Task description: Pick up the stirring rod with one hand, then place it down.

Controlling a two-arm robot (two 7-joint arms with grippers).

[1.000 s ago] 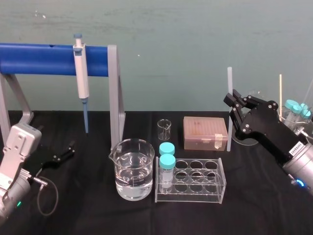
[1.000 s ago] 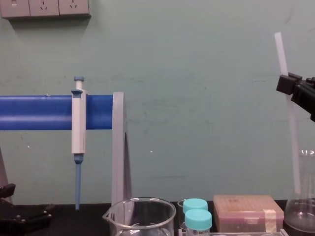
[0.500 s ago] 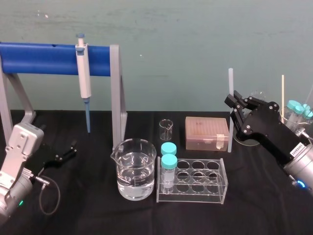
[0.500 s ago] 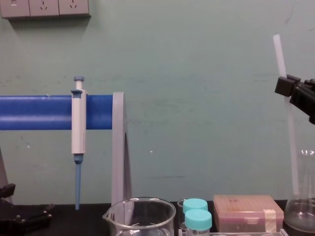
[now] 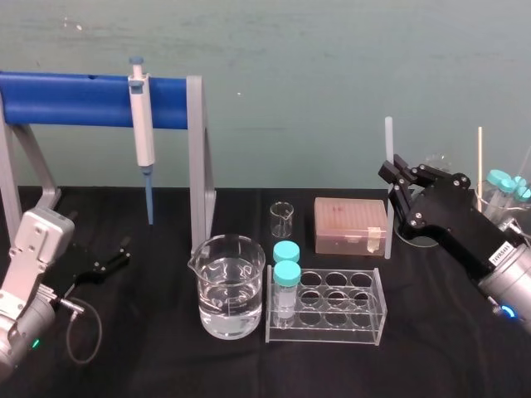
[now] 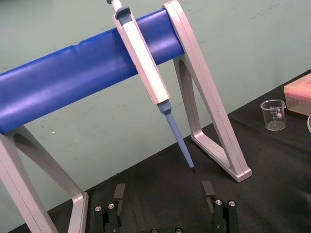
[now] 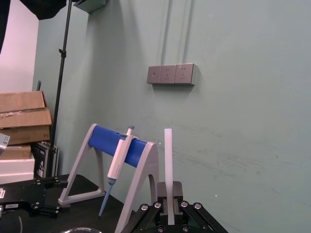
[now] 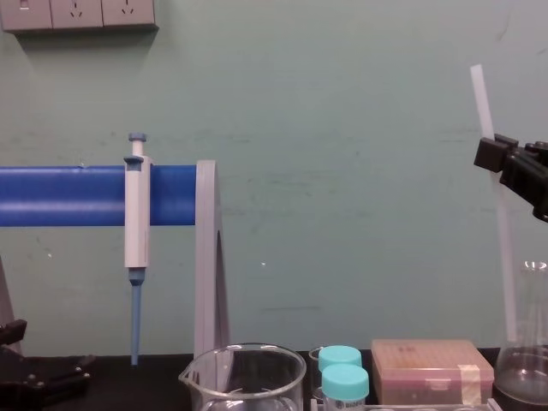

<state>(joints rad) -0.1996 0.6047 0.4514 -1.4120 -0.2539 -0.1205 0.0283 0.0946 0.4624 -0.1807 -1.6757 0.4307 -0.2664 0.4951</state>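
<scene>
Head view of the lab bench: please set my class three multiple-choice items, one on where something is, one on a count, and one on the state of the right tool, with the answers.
1. Where is the pipette?
A. on the blue bar
B. lying on the table
C. in the rack

2. How many teal-capped tubes stand in the clear rack?
A. one
B. two
C. four

3. What is the right tool doing?
A. shut on the stirring rod
B. open and empty
C. shut on the pipette

Answers:
1 A: it hangs from the bar, tip down.
2 B: two caps show at the rack's left end, and the other holes are empty.
3 A: its fingers clamp the near-upright rod.

The left tool lies open on the table.
</scene>
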